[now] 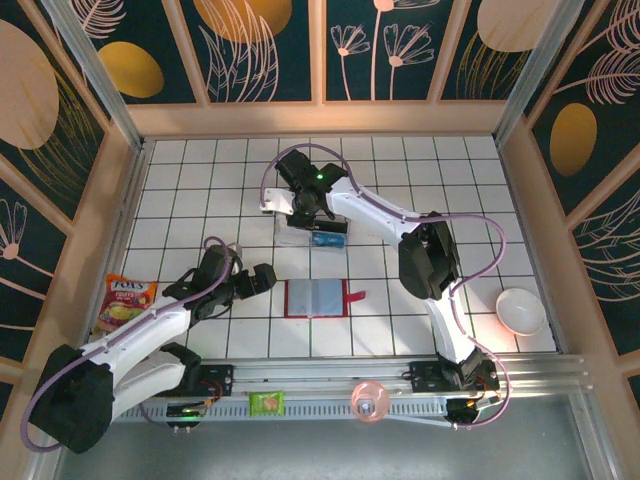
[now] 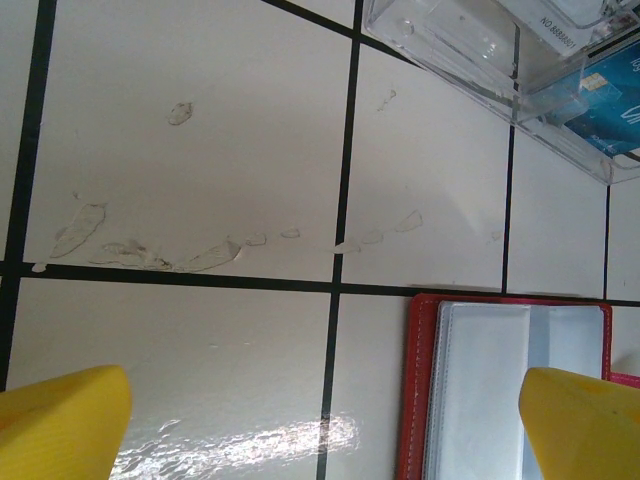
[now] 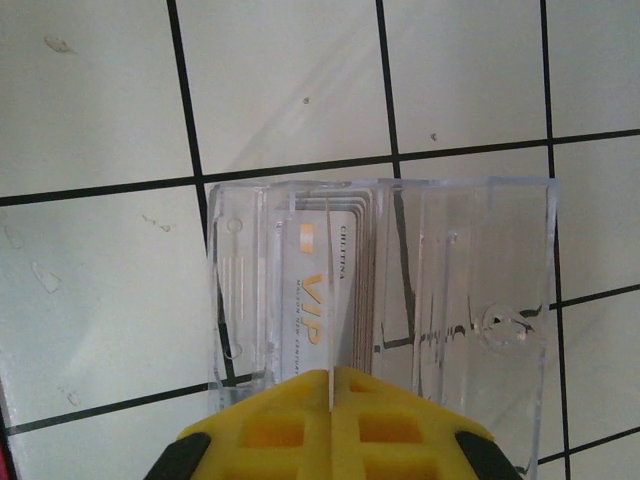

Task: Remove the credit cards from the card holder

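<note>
- The card holder (image 1: 315, 298) lies open and flat on the white tiled table (image 1: 200, 190), near the middle, with its red cover down and its grey-blue clear sleeves facing up.
- Its red snap tab (image 1: 355, 295) sticks out on the right side.
- The left gripper (image 1: 260, 279) hovers just left of the card holder, apart from it. In the left wrist view its 2 yellow fingers (image 2: 60, 420) are spread wide, nothing between them, and the left gripper (image 2: 320, 430) looks down on bare tile with the card holder (image 2: 500, 390) toward the right finger.
- The clear plastic box (image 1: 312, 232) stands just beyond the card holder, on the far side, with a blue card (image 1: 328, 240) inside it.
- The right gripper (image 1: 305, 212) hangs over the left part of that box.
- From the right wrist, the right gripper (image 3: 330, 385) has its yellow fingers pressed together on a thin card (image 3: 328, 290) seen edge-on, which reaches out over the clear plastic box (image 3: 450, 300).
- A stack of cards sits in the box, the top one a VIP card (image 3: 300, 300) with orange lettering.
- A white bowl (image 1: 520, 310) rests far to the right, and a snack packet (image 1: 125, 302) at the left edge.
</note>
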